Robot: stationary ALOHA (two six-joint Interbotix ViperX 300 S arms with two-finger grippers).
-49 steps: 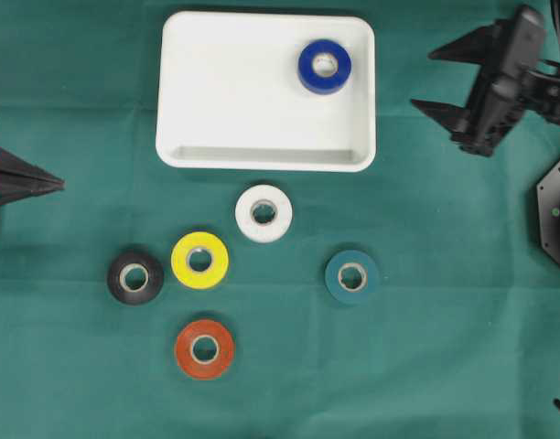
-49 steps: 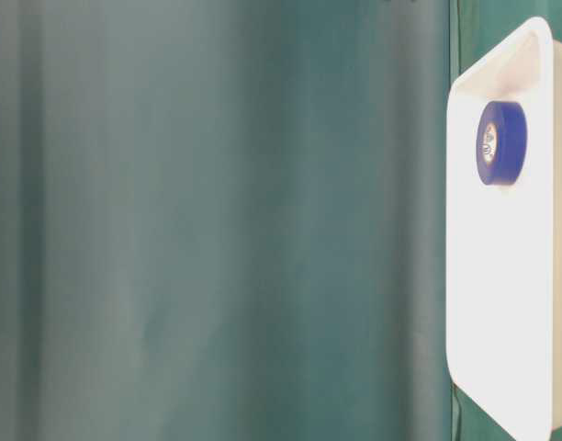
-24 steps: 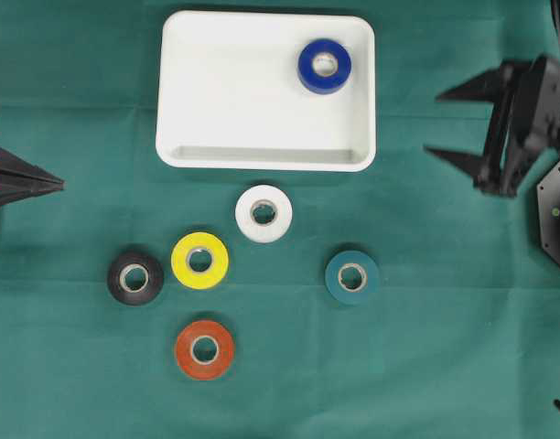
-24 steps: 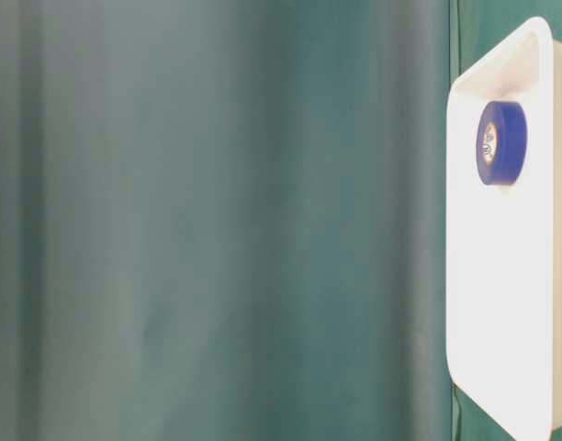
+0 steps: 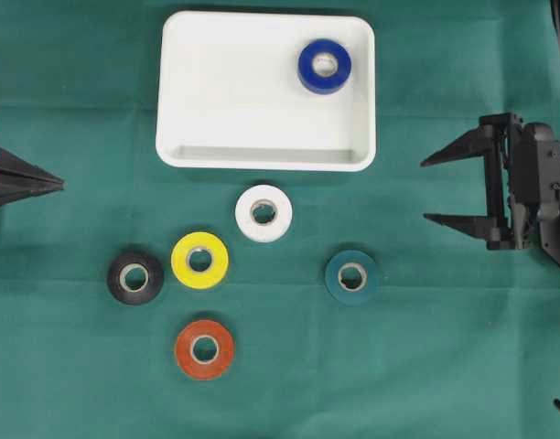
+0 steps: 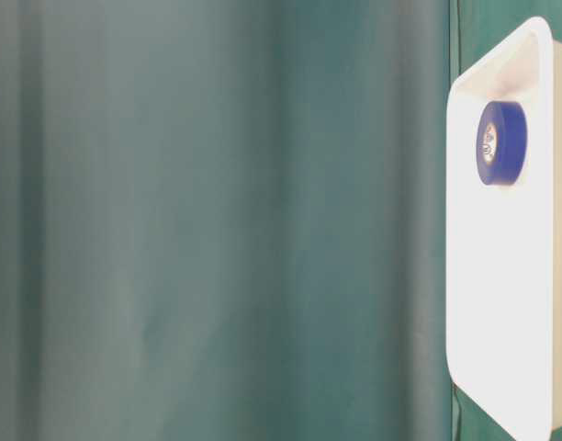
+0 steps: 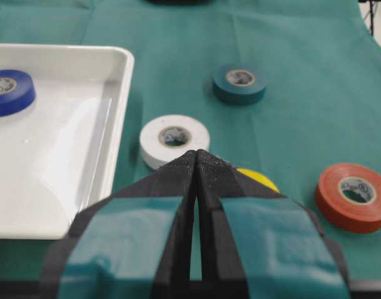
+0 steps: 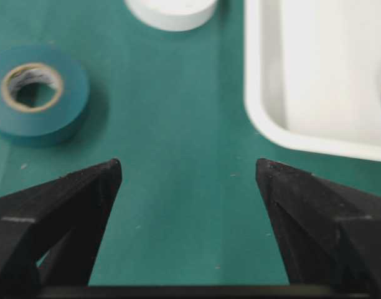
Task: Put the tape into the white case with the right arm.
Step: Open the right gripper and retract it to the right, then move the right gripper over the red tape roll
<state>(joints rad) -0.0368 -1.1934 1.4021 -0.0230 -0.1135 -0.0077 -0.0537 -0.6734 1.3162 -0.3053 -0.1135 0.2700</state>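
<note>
The white case [image 5: 262,157] lies at the top centre with a blue tape roll [image 5: 324,66] in its right corner. On the cloth below it lie white [image 5: 263,213], yellow [image 5: 199,260], black [image 5: 135,277], orange [image 5: 205,348] and teal [image 5: 352,276] tape rolls. My right gripper [image 5: 424,191] hovers at the right edge, open and empty, its fingers pointing left toward the teal roll. In the right wrist view the teal roll [image 8: 38,93] sits ahead to the left of the open gripper [image 8: 188,165]. My left gripper [image 5: 60,186] rests shut at the far left.
Green cloth covers the table. The case's corner [image 8: 265,118] lies ahead and to the right of the right fingers. The left wrist view shows the shut left gripper [image 7: 196,152] in front of the white roll [image 7: 174,138] and the yellow roll [image 7: 259,177].
The right gripper has swung away from beside the case toward the table's near side and levelled out, staying open. The tapes and left arm have not moved.
</note>
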